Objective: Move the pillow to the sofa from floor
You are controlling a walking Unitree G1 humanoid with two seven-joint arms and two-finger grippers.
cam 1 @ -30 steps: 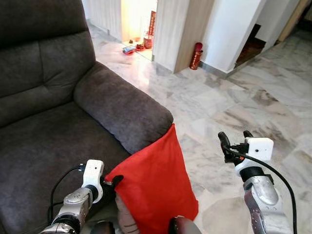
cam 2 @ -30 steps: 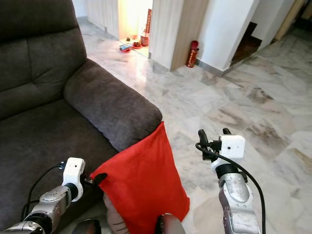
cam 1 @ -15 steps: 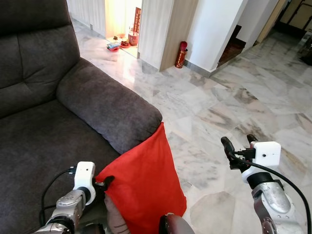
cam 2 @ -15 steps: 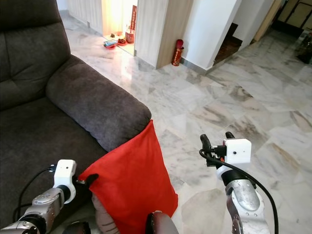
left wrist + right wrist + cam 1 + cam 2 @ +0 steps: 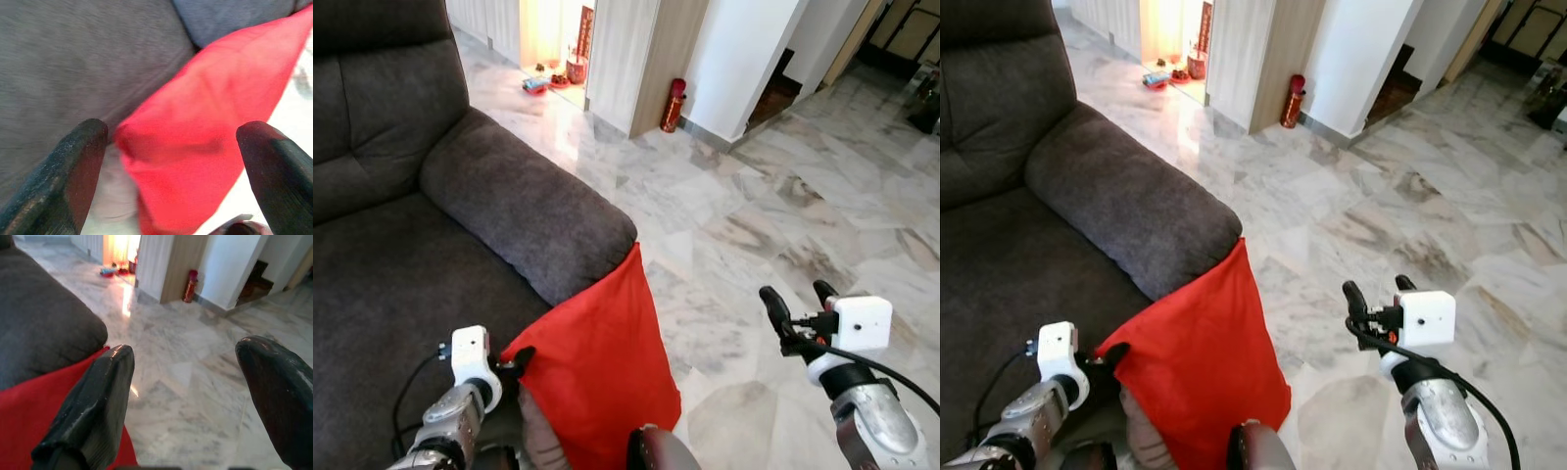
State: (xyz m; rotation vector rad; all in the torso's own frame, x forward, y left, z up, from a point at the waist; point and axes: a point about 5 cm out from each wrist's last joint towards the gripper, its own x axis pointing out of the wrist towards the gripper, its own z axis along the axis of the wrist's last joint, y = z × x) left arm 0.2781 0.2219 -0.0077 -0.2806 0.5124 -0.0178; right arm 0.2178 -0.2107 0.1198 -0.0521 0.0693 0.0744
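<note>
red pillow [image 5: 597, 362] leans on sofa [image 5: 431, 225] armrest | left gripper [image 5: 514, 364] at its 9 o'clock corner, fingers spread | right gripper [image 5: 800, 311] at 3 o'clock, open, holding nothing

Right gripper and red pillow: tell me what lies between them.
Bare marble floor lies between the right gripper and the red pillow, as the left eye view shows; its jaws stand open.

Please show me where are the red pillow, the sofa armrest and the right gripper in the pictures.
red pillow [image 5: 597, 367]: left eye view, middle of its red face.
sofa armrest [image 5: 524, 211]: left eye view, top of the grey padded arm.
right gripper [image 5: 798, 304]: left eye view, midway between its two black fingertips, over the marble floor.
</note>
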